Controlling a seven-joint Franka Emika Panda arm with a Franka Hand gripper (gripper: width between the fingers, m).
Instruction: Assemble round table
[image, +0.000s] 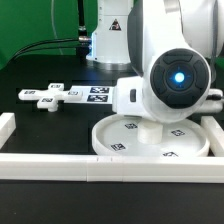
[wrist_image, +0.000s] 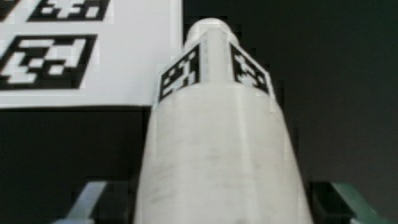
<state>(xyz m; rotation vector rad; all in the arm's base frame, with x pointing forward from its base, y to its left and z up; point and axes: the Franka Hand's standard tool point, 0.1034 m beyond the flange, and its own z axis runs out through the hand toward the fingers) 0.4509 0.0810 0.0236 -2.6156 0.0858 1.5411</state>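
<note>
The short thick white post (wrist_image: 214, 130) with tags near its far end lies between my fingers. My gripper (wrist_image: 217, 206) is shut on it, with a fingertip (wrist_image: 86, 200) pressed to each side. In the exterior view the post (image: 127, 96) is mostly hidden behind the arm's wrist, above the table. The large round rimmed disc (image: 130, 143) lies flat in front of it, partly hidden by the arm. The small cross-shaped piece (image: 43, 98) lies on the black table at the exterior view's left.
The marker board (image: 92, 93) lies between the cross-shaped piece and the post, and also shows in the wrist view (wrist_image: 54, 55). White border rails run along the front (image: 100, 166), left (image: 5, 125) and right (image: 214, 132). The arm's base (image: 108, 40) stands at the back.
</note>
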